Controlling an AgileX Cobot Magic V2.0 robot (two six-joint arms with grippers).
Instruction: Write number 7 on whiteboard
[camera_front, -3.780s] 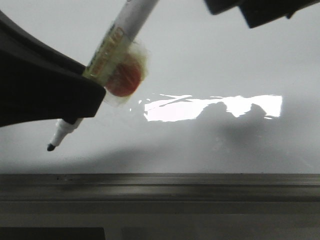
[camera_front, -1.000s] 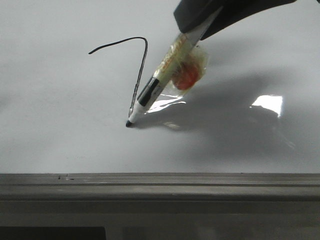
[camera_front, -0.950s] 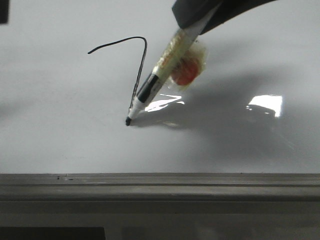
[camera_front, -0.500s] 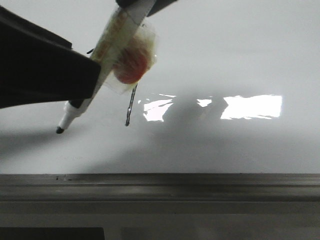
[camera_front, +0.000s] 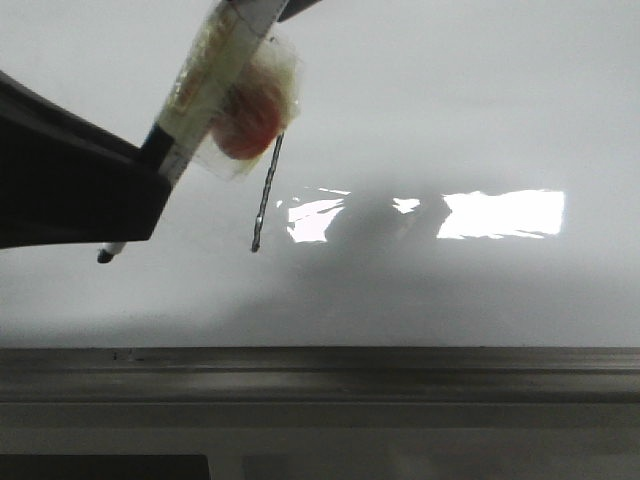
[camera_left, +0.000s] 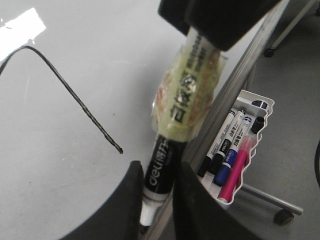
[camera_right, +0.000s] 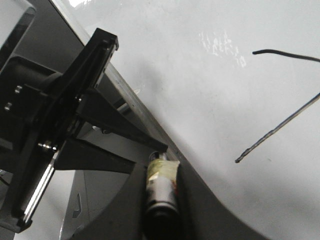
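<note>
A glossy pale grey whiteboard (camera_front: 450, 110) fills nearly the whole front view. The number 7 (camera_front: 266, 190) is drawn on it as a thin black line. Only the slanted downstroke shows here. The left wrist view shows the rounded corner too (camera_left: 75, 100).

A dark grooved ledge (camera_front: 400, 375) runs along the board edge, past the foot of the 7. A bright rectangular glare patch (camera_front: 500, 213) lies just right of the 7's foot. The board beyond that patch, further from the 7, is bare.

Over the ledge from the 7, off the board, is grey floor (camera_left: 295, 125). A white tray (camera_left: 258, 98) of spare pens hangs there.

You have both pincers clamped on one marker (camera_front: 215, 70), which slants just left of the 7. The left gripper (camera_left: 159, 175) clamps the black barrel near the tip. The right gripper (camera_right: 161, 172) clamps the far end.

A wad of clear tape with an orange lump (camera_front: 245, 125) is wrapped round the marker. It overlaps the top of the 7's downstroke.

The marker's tip (camera_front: 104, 256) is well left of the 7's foot. You cannot tell whether it touches the board.
</note>
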